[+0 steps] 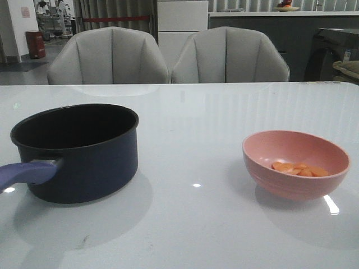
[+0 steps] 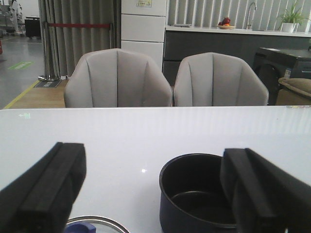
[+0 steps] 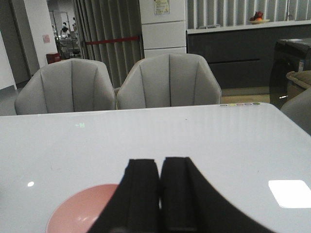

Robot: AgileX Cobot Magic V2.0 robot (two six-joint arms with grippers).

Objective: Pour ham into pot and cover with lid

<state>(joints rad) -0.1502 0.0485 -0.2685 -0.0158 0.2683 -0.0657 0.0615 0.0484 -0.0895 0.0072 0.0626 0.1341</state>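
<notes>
The dark navy pot (image 1: 78,151) stands at the left of the table, its blue-purple handle (image 1: 28,172) pointing left and toward me. The ham (image 1: 299,169), several orange slices, lies in a pink bowl (image 1: 295,163) at the right. The lid (image 2: 92,225) shows only in the left wrist view, its steel rim and blue knob at the frame's edge. My left gripper (image 2: 150,187) is open and empty, with the pot (image 2: 194,194) just beyond its fingers. My right gripper (image 3: 159,170) is shut and empty, near the pink bowl (image 3: 80,208). Neither gripper shows in the front view.
Two grey armchairs (image 1: 168,56) stand behind the white glossy table (image 1: 190,112). A counter and cabinets lie further back.
</notes>
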